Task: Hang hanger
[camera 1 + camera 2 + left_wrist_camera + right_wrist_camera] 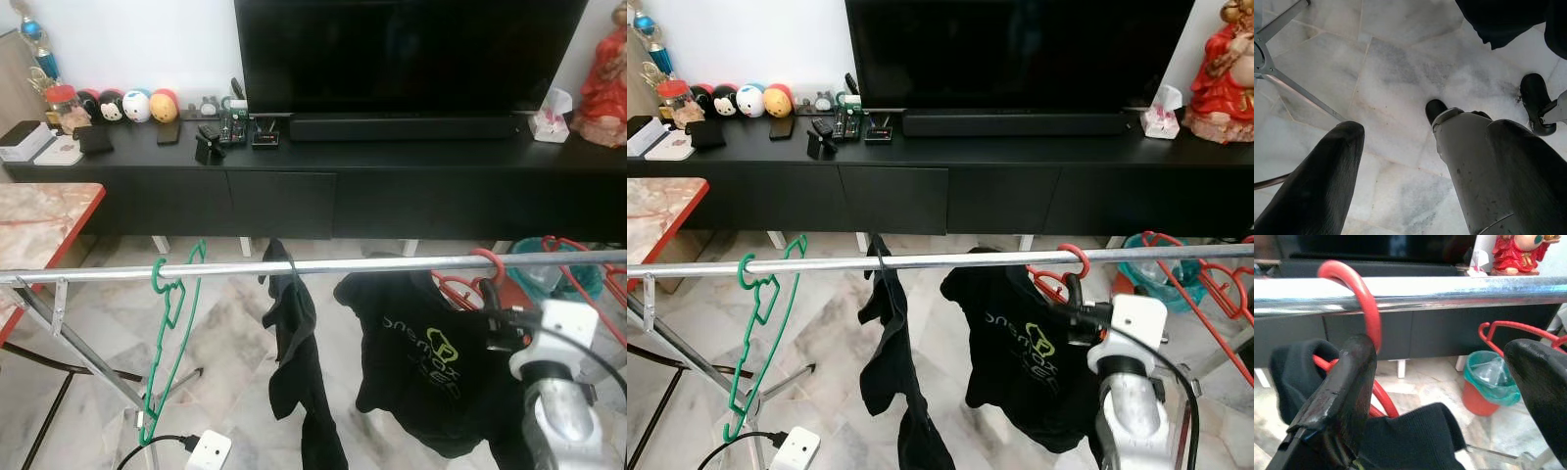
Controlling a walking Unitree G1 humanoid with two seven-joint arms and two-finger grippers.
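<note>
Red plastic marks the hanger (1070, 266), its hook looped over the silver rail (950, 259) that runs across the middle of the eye views, right of centre; most of its body is hidden under the black T-shirt (1019, 348) it carries, so only the hook and a bit of one shoulder show. The right hand (1444, 387) sits just below the rail at the lower right of the frame, its fingers (1347, 382) spread wide, one close beside the hook, gripping nothing. The left hand (1425, 161) hangs over the marble floor (1400, 88), its fingers apart and empty, with a robot leg partly blocking the wrist view. A green hanger (168, 323) hangs bare at the left end of the rail, and a dark garment (299, 372) is draped near the middle, its lower end cut off by the frame edge. More red hangers (1200, 274) at the far right run out of the picture. A teal-lined bin (1488, 382) stands on the floor behind the rail; its contents are hard to make out. Small items on the black TV cabinet (294, 186) include remote controls and a tissue box.
</note>
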